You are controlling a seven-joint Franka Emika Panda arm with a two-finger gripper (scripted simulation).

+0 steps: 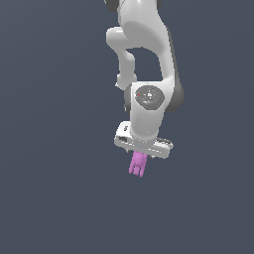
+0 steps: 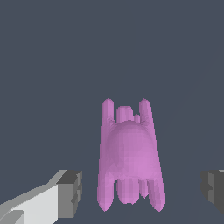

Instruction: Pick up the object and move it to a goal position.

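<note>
You see the white, glossy Franka arm reaching down from the top of the exterior view against a plain dark slate-grey ground. Below its wrist sits the white gripper, and your wrist view shows its grey fingertips spread wide, each standing clear of the object with a gap on both sides. The small pink-purple blocky object with stubby prongs lies between them, just under the gripper body.
</note>
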